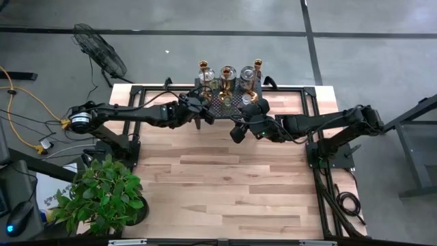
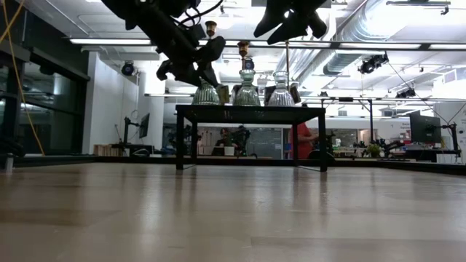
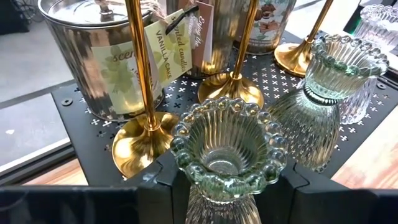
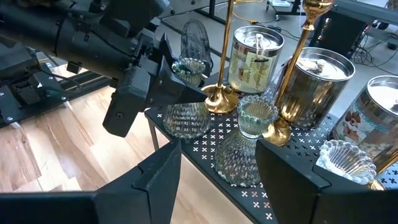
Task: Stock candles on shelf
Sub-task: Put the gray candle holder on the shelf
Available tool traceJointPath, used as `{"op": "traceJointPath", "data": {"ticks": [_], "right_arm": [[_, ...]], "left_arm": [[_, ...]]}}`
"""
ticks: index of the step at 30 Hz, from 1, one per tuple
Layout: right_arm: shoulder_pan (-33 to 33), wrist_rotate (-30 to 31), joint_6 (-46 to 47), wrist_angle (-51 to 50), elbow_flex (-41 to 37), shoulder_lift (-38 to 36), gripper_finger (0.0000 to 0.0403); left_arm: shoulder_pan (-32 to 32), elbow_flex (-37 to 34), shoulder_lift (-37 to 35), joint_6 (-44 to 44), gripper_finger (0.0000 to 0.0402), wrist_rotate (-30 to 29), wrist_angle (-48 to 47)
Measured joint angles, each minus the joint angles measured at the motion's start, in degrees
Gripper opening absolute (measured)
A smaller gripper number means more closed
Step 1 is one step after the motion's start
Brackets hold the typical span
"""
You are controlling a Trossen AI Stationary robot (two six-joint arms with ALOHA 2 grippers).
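Left wrist view: I hold left gripper part open around a ribbed glass holder | shelf beneath | step: grasping | next: close | right gripper open, empty, nearby.

left pincer fingers cut off by the frame edge; the glass holder's base is hidden between them. tin candle top cropped. shelf partly masked by both arms.

Pale wooden worktop, with a black mesh-topped shelf at its far edge. On the shelf: ribbed clear glass holders, slim brass candlesticks, silvery tin candles. A potted plant at the near left corner.
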Motion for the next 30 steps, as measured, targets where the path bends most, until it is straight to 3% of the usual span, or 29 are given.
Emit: {"op": "traceJointPath", "data": {"ticks": [13, 30], "right_arm": [[0.00, -0.05, 0.00, 0.00, -0.02, 0.00, 0.0199], [0.00, -0.26, 0.00, -0.01, -0.02, 0.00, 0.0199]], "left_arm": [[0.02, -0.22, 0.11, 4.97, 0.0129, -0.95, 0.65], [0.02, -0.22, 0.11, 5.03, 0.0129, 0.17, 0.72]]}}
